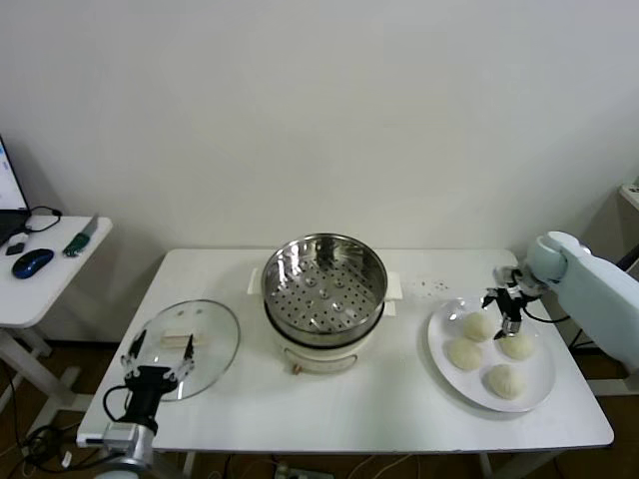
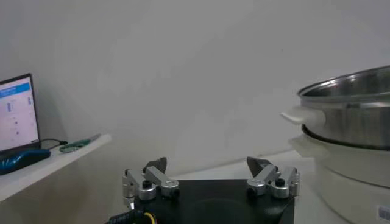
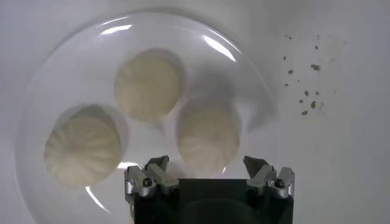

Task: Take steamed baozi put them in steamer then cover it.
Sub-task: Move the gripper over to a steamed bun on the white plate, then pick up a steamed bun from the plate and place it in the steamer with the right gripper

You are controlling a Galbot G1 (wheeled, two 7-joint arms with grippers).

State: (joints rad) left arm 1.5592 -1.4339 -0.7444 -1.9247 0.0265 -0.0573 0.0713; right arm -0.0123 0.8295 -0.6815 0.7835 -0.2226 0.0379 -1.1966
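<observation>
Four cream-white baozi lie on a white plate [image 1: 444,377] at the table's right; the nearest to my gripper is the back-left one [image 1: 479,325]. My right gripper [image 1: 504,304] hovers open just above the plate's far side. In the right wrist view it [image 3: 207,167] stands over one baozi [image 3: 207,134], with two more beside it [image 3: 148,85] [image 3: 82,149]. The steel steamer [image 1: 324,289] stands empty and uncovered on its white pot base at the table's middle. The glass cover [image 1: 190,344] lies flat at the left. My left gripper [image 1: 160,351] is open and empty at the cover's near edge.
Dark crumbs [image 1: 434,287] lie on the table between steamer and plate. A side table at far left carries a mouse [image 1: 32,262] and a laptop [image 2: 15,112]. The steamer's side [image 2: 353,109] shows to one side in the left wrist view.
</observation>
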